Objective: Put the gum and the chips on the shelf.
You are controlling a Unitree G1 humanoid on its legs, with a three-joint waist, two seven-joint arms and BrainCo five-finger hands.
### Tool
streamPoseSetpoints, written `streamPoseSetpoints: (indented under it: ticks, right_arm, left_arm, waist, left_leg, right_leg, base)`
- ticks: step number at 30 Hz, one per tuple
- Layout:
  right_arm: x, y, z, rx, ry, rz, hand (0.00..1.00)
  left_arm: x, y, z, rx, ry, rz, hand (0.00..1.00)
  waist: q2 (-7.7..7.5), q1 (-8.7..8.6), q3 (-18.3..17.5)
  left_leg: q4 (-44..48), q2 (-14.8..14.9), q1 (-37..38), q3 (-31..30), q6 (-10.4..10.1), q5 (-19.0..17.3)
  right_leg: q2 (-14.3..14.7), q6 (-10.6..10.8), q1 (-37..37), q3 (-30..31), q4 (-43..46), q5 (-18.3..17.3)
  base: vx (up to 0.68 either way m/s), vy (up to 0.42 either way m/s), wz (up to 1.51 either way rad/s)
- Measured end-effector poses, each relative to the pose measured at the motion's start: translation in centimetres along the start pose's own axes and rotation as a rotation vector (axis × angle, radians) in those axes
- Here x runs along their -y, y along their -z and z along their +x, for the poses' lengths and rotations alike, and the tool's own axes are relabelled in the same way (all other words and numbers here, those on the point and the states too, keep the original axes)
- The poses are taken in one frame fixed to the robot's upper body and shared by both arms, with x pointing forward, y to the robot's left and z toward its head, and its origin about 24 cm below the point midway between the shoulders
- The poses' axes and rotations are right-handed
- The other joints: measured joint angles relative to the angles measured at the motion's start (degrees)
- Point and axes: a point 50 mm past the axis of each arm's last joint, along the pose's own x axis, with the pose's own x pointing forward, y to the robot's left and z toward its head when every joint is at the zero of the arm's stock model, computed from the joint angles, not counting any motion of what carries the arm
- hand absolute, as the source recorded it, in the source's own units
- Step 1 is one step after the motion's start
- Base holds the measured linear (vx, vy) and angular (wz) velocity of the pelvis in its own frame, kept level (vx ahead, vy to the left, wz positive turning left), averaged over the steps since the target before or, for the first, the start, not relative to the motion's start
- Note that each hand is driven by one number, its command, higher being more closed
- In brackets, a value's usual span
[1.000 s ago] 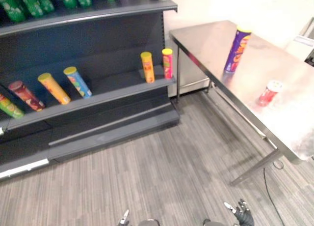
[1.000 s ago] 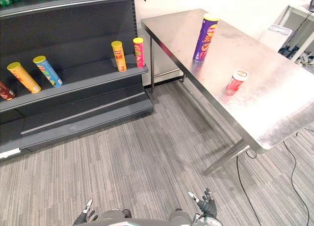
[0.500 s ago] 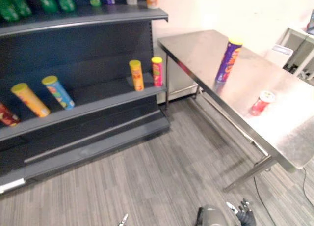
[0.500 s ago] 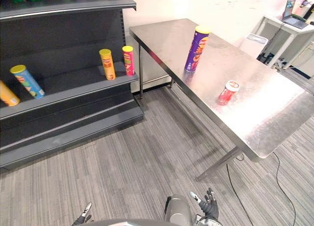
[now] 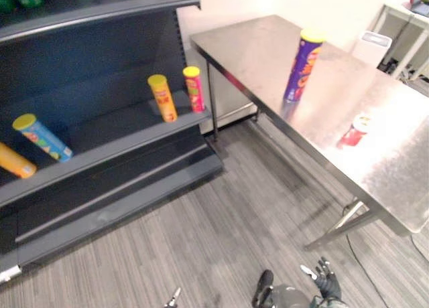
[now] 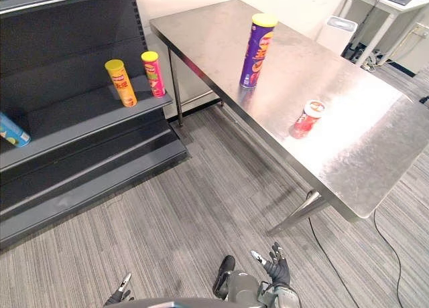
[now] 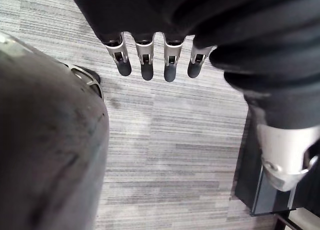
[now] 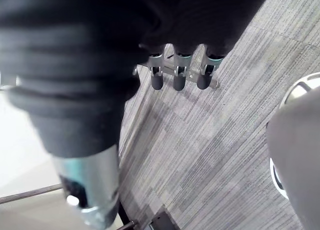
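Observation:
The chips are a tall purple can (image 5: 301, 65) with a yellow lid, upright near the far side of the steel table (image 6: 362, 167). The gum is a small red canister (image 6: 307, 118) with a white lid, standing nearer the table's front. To the left stands the dark shelf (image 5: 114, 137). Both hands hang low over the carpet, far from the table. My left hand (image 7: 145, 65) has straight fingers and holds nothing. My right hand (image 8: 177, 77) is also open and empty, and it shows at the lower edge of the right eye view (image 6: 273, 268).
On the middle shelf board stand a yellow can (image 5: 161, 98) and a pink can (image 5: 194, 89); a blue can (image 5: 41, 136) and an orange can (image 5: 13, 161) lie tilted further left. A white bin (image 5: 374, 47) sits behind the table. Grey carpet lies between shelf and table.
The whole picture has shifted as the camera moved toward the table. The cans and the gum keep their places; both hands have moved sideways.

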Motion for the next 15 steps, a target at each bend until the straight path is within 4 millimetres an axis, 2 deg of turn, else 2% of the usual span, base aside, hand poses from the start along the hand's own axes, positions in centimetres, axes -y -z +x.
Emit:
streamPoseSetpoints:
  ticks: [2, 3, 4, 5, 6, 8, 9, 11, 12, 14, 15]
  right_arm:
    - [-0.1, -0.3, 0.0, 0.014, 0.000, 0.007, 0.00]
    - [0.0, -0.8, 0.1, 0.029, -0.002, 0.001, 0.00]
    - [0.2, -0.8, 0.0, 0.029, 0.000, -0.005, 0.00]
    - [0.4, -0.6, 0.0, 0.010, 0.004, -0.011, 0.00]
    - [0.8, -0.2, -0.2, -0.013, 0.027, -0.013, 0.00]
    - [1.3, -0.1, -0.2, -0.021, 0.053, -0.003, 0.00]
    - [1.6, 0.0, -0.2, -0.031, 0.064, -0.004, 0.00]
    - [2.5, 0.8, -0.1, -0.095, 0.101, 0.003, 0.00]
    - [2.7, 1.0, -0.1, -0.112, 0.108, 0.006, 0.00]
    - [3.5, 1.7, -0.4, -0.150, 0.144, 0.024, 0.00]
    - [3.8, 2.1, -0.6, -0.164, 0.157, 0.033, 0.00]
  left_arm:
    - [0.2, -0.2, 0.1, 0.007, 0.005, -0.002, 0.00]
    - [0.3, 0.0, 0.1, -0.008, 0.008, -0.005, 0.00]
    - [0.3, 0.2, 0.1, -0.017, 0.007, -0.007, 0.00]
    - [-0.1, 0.6, -0.1, -0.027, 0.002, -0.030, 0.00]
    - [0.3, -0.2, 0.2, -0.008, 0.021, -0.045, 0.00]
    - [0.9, -0.5, 0.2, 0.019, 0.042, -0.077, 0.00]
    - [1.2, -0.5, 0.3, 0.023, 0.055, -0.082, 0.00]
    - [1.7, -0.6, 0.4, 0.032, 0.070, -0.137, 0.00]
    - [1.7, -0.7, 0.4, 0.035, 0.071, -0.156, 0.00]
    - [1.9, -0.8, 0.4, 0.050, 0.077, -0.184, 0.00]
    - [1.9, -0.8, 0.4, 0.053, 0.077, -0.185, 0.00]
  waist:
    - [-0.01, 0.06, -0.08]
    - [1.04, -0.07, -0.67]
    - [1.43, -0.06, -1.01]
    - [1.18, -0.18, -1.95]
    - [1.09, -0.09, -2.11]
    - [1.70, 0.23, -1.76]
    - [2.17, 0.15, -1.74]
    - [2.39, 0.29, -1.78]
    - [2.35, 0.32, -1.78]
    - [2.03, 0.24, -1.78]
    - [1.89, 0.18, -1.79]
  left_leg:
    - [1.40, 0.55, -0.54, 1.50, -1.00, -1.98]
    - [4.61, 2.08, -1.00, 6.14, -4.24, -5.19]
    - [5.21, 2.45, -0.87, 7.04, -5.14, -5.41]
    - [15.02, 3.51, -2.57, 8.90, -6.82, -5.76]
    - [31.84, 7.35, -7.97, 8.24, -7.14, -4.13]
    - [50.27, 11.55, -15.30, 3.87, -4.58, 1.77]
    - [52.78, 11.76, -16.63, 2.88, -4.96, 0.49]
    - [49.98, 11.16, -18.40, 1.60, -3.55, -1.24]
    - [47.82, 11.00, -18.53, 1.09, -3.50, -1.22]
    - [35.74, 9.72, -19.85, -2.77, -3.03, -0.93]
    - [32.30, 9.15, -20.06, -4.41, -2.67, -0.69]
  right_leg:
    - [0.10, -0.78, -0.96, -0.58, 2.13, -0.55]
    - [-0.57, -2.21, -4.05, -2.49, 9.93, -4.61]
    - [-0.46, -2.27, -4.31, -2.95, 11.00, -5.26]
    - [-0.31, -1.82, -3.40, -2.82, 11.70, -8.14]
    - [0.85, -3.30, -1.99, -0.87, 10.03, -9.85]
    - [2.75, -3.39, 1.68, 4.32, 5.92, -9.10]
    - [3.12, -3.13, 2.82, 6.19, 5.01, -8.91]
    - [3.67, -1.79, 7.62, 13.87, 1.84, -7.75]
    - [3.74, -1.66, 8.45, 15.66, 1.32, -7.68]
    - [3.85, -0.89, 10.56, 22.68, -0.47, -7.26]
    - [3.76, -0.48, 10.78, 24.17, -0.72, -7.18]
  base:
    - [-0.05, -0.021, -0.46]
    - [0.00, -0.078, -0.84]
    - [0.16, -0.068, -1.15]
    - [0.27, -0.120, -1.09]
    - [0.30, -0.114, -1.24]
    - [0.23, -0.068, -1.21]
    - [0.27, 0.009, -1.47]
    - [0.31, 0.049, -1.68]
    - [0.29, 0.100, -1.73]
    - [0.33, 0.209, -1.57]
    - [0.35, 0.279, -1.46]
